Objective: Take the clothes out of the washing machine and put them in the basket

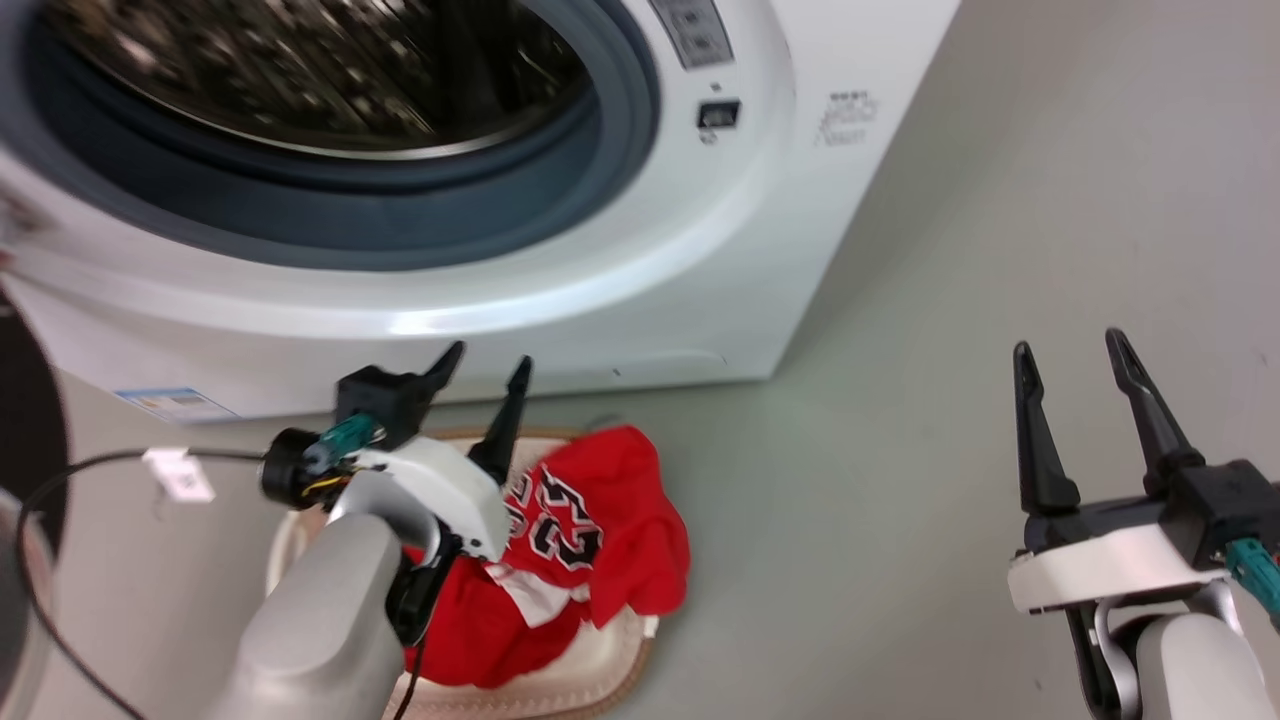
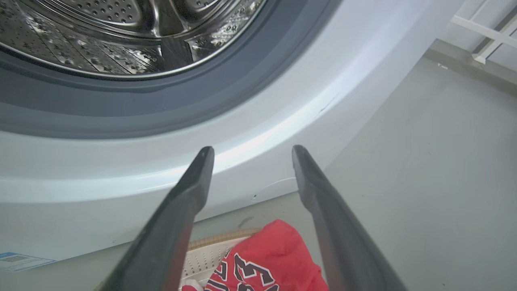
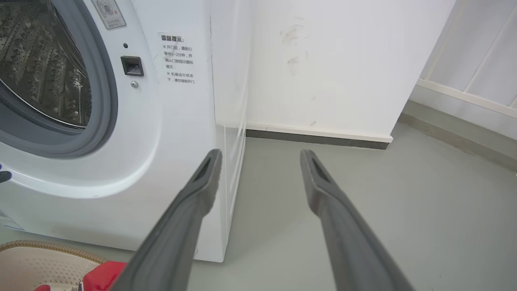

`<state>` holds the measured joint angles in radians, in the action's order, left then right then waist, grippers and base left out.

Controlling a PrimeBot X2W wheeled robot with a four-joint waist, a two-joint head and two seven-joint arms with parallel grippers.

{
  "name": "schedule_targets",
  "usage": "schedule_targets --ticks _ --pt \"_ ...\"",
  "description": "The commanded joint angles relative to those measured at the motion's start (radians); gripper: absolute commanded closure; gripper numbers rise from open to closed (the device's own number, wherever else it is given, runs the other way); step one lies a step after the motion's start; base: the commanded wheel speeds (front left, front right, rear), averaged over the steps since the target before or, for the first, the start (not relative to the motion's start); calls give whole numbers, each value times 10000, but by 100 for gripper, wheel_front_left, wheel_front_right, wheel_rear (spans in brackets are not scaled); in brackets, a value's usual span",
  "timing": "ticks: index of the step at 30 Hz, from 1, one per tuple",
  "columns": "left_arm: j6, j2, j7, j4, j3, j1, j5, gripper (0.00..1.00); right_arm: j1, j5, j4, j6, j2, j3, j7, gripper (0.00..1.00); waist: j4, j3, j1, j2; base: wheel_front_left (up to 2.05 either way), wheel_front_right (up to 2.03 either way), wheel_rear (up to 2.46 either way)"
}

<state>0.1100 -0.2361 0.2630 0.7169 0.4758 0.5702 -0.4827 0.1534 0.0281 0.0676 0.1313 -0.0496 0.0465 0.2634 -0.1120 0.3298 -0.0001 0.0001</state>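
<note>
The red clothes, a jersey with number 23 on top, lie heaped in the cream basket on the floor before the white washing machine. One red fold hangs over the basket's right rim. My left gripper hovers open above the basket's back edge, nothing between its fingers, pointing at the machine's front below the grey door ring. In the left wrist view the jersey lies below the open gripper. My right gripper stands open over bare floor at the right. No clothes show in the visible part of the steel drum.
The machine's dark-rimmed door hangs open at the far left, with a black cable running from my left wrist. Grey floor stretches to the right of the machine. A white wall with skirting stands behind.
</note>
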Motion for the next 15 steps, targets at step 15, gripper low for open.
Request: schedule_targets --ticks 15 --pt "-740 461 25 -5117 -3366 -4331 2135 0 -1407 145 100 -11 -10 116 20 0 928 -2545 1 -1 0 0 0"
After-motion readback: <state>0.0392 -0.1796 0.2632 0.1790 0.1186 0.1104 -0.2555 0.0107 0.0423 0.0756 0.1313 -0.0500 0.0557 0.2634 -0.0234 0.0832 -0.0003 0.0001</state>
